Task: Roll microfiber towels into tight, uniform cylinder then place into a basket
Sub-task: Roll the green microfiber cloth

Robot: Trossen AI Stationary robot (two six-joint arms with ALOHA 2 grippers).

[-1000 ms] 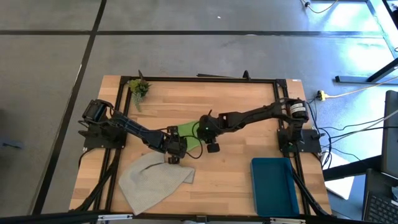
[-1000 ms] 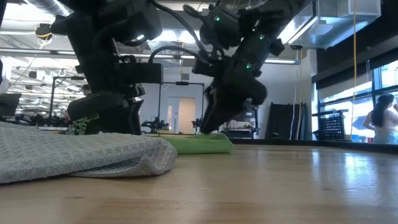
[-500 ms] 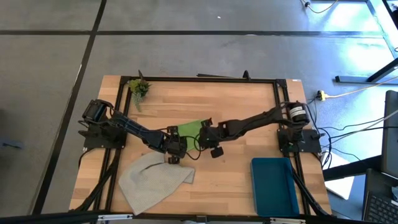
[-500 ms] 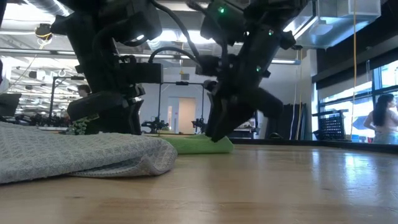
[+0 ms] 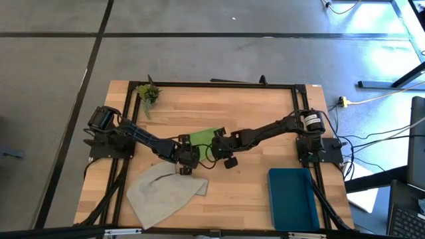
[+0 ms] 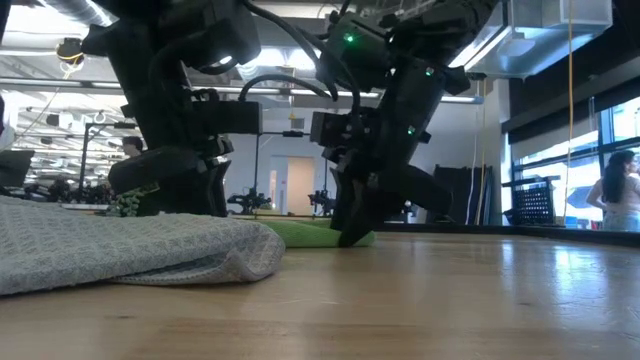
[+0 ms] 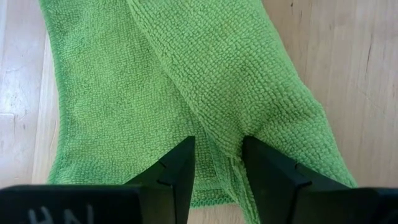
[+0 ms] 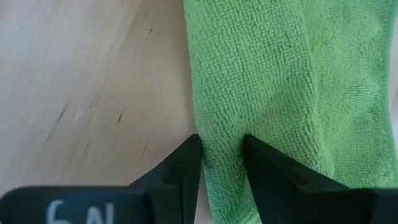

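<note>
The lime green microfiber towel (image 5: 203,137) lies folded lengthwise in the middle of the table. My left gripper (image 5: 191,154) is part open at its left end and my right gripper (image 5: 219,147) at its right end, both slanting down. The low view shows the right gripper (image 6: 350,234) down at the green towel (image 6: 305,232). The grey-beige towel (image 5: 165,190) lies crumpled flat at the near left, touched by nothing. The teal basket (image 5: 292,198) stands at the near right. My left gripper holds its two fingers part open at a raised fold of the green towel (image 7: 219,144), close to the towel's end edge. The fingers slant down from above. The rest of the towel lies on the table beyond them. My right gripper holds its two fingers part open around a strip of the green towel beside its long folded edge (image 8: 221,138), slanting down from above. The towel rests on the table and runs on away from the fingers.
A small green plant sprig (image 5: 149,94) sits at the far left corner. A black frame (image 5: 219,84) borders the tabletop. Bare wood lies between the green towel and the basket and along the far side.
My right gripper has sunk toward the table and shifted a little toward the near edge, rolling about its wrist, and is now at the green towel's right end, still part open.
</note>
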